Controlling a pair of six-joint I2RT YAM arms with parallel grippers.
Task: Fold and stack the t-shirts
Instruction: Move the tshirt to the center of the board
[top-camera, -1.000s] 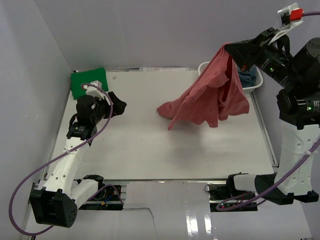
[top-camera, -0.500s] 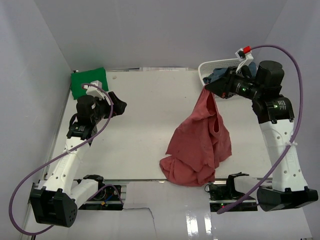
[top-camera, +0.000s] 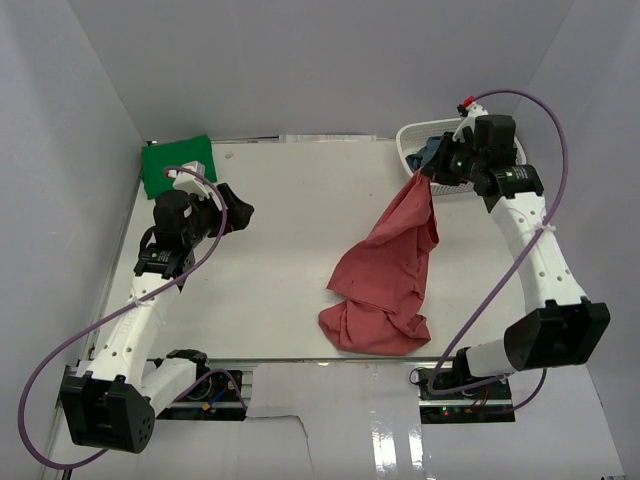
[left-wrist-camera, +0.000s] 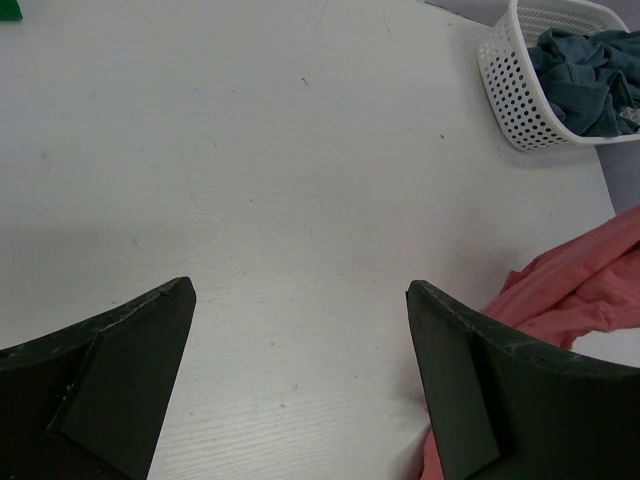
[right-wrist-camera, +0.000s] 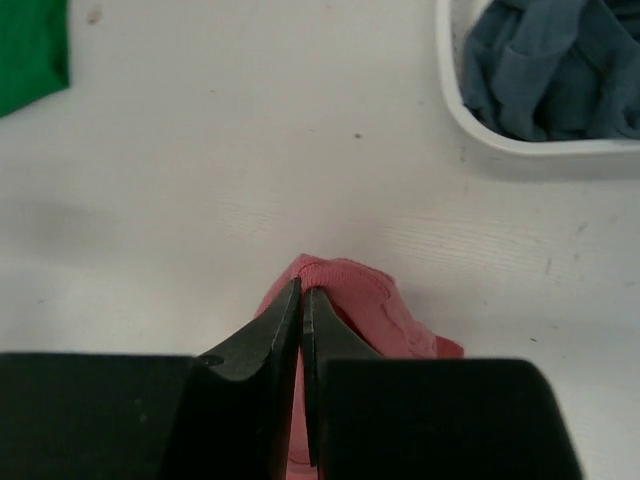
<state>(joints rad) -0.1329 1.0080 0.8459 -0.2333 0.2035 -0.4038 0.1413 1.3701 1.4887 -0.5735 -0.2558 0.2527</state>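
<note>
- Right gripper (right-wrist-camera: 302, 290) pinches the red shirt (top-camera: 385, 280) at upper right; the cloth trails to the table's (top-camera: 290, 250) lower edge.
- Left gripper (left-wrist-camera: 300, 288) gapes wide at left, holding nothing.
- Basket (left-wrist-camera: 510, 95) of blue shirts (left-wrist-camera: 585, 65) upper right; green shirt (top-camera: 176, 165) upper left.

Table (top-camera: 280, 240) middle open; shirt (top-camera: 385, 270), basket (left-wrist-camera: 505, 95) obstruct right.

No text, label, brand mark, number or sign can be read in any of the views.
</note>
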